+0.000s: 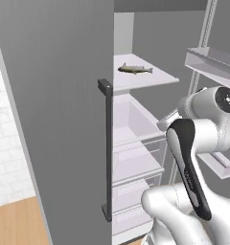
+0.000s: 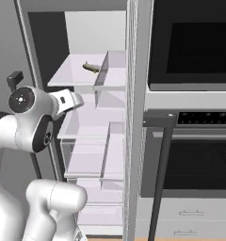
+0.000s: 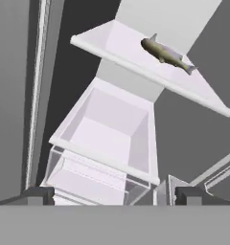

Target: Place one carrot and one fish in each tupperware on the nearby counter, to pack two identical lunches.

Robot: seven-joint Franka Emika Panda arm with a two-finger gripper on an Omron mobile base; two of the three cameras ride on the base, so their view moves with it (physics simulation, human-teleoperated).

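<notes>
Here the gripper (image 3: 109,194) stands with its jaws spread wide and nothing between them; the two dark fingertips (image 3: 38,195) rise well apart at the bottom of the hand view, aimed into the open fridge. No fish or carrot is held, so the step in hand looks like the reach for the first item.

Beyond the tips lies an empty white bin (image 3: 112,136), and above it a white shelf (image 3: 136,57) carrying the fish (image 3: 166,54). The fish lies flat on the far part of the shelf, apart from the shelf's front lip and side edges. In the left base view the same fish (image 1: 134,70) rests on the upper shelf (image 1: 150,79), higher and farther in than the arm's wrist; in the right base view it (image 2: 91,67) sits toward the back of that shelf. No carrot or tupperware can be made out here.

The next move, as I judge it, calls for raising the hand above the shelf lip, travelling inward over the fish, then lowering with the jaws across its narrow body.

Room is limited. The fridge door (image 1: 54,119) with its dark vertical handle (image 1: 106,148) stands close on the left, and door racks (image 1: 212,60) jut in on the right, so the arm works in a corridor. The shelf's front lip and the bin's rim below are the edges most likely to catch the fingers. Above the fish the space looks open.
</notes>
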